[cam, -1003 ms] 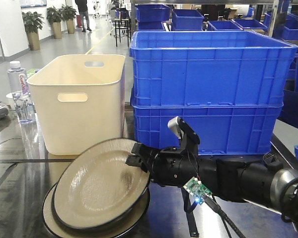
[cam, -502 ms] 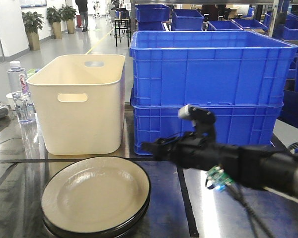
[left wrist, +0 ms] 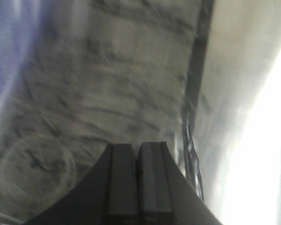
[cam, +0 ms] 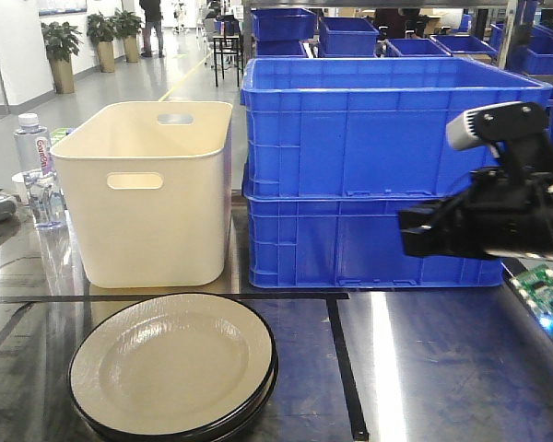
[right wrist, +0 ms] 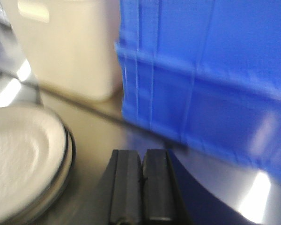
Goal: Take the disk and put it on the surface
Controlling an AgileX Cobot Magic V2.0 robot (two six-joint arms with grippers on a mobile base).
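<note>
Disk (cam: 170,373) sits lower left of frame, top of plate stack on bench (cam: 442,368). Looks rigid, glazed, slick, breakable: you pinch raised black rim, near edge. Right gripper (right wrist: 141,187) clenched, empty, clear of disk. Left gripper (left wrist: 138,180) clenched too.

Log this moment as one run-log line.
right hand: shut, empty, raised beside blue crates | left hand: shut, empty | plates: stacked flat on tabletop | beige bin: behind plates

The right arm (cam: 498,221) is cut off by the picture's edge, beside the blue crates (cam: 387,175). A lower plate (cam: 258,405) hides under the top plate (cam: 170,368). The left wrist view is too blurry to tell.
</note>
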